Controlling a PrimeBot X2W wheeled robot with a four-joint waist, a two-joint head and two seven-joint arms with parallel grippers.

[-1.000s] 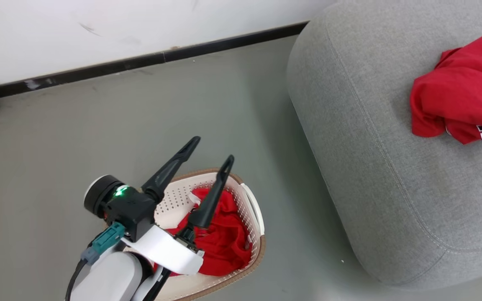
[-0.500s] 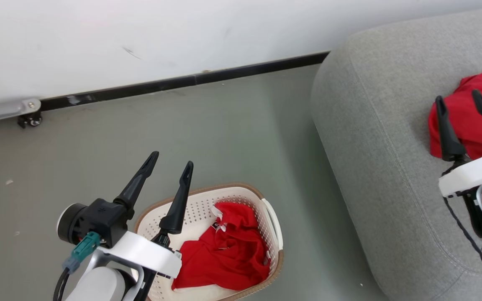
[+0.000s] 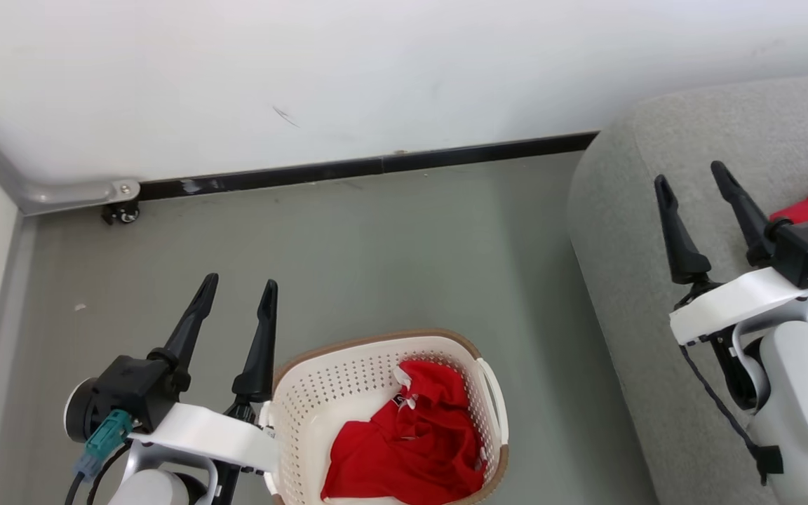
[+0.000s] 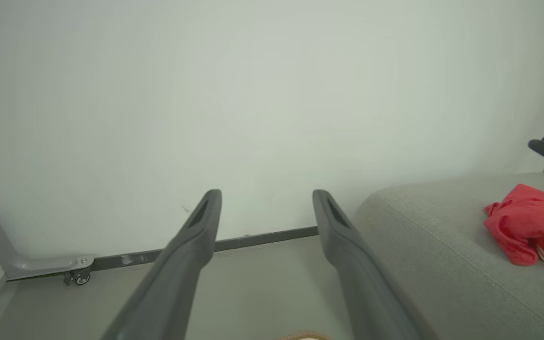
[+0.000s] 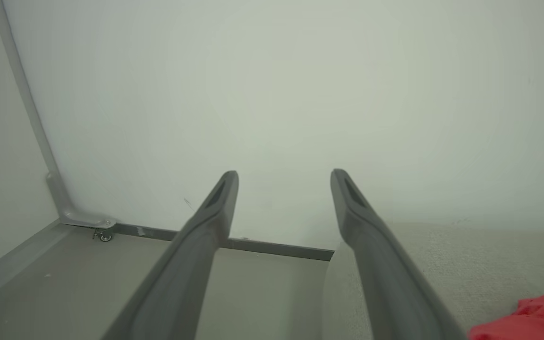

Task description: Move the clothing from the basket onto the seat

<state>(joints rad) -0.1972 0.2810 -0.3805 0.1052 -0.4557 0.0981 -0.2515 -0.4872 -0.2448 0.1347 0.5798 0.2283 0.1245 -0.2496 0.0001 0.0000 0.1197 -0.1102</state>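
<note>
Here, left gripper (image 3: 241, 280) and right gripper (image 3: 689, 174) gape empty; a careless dip may hook the basket (image 3: 376, 340), missing the clothing (image 3: 411, 442).

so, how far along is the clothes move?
Done: one bright red garment lies on the grey woven-fabric sofa seat. In hand: nothing; the left gripper beside the cream perforated plastic basket and the right gripper over the seat are both open, empty. Left: red white-trimmed clothing lying in that basket.
</note>
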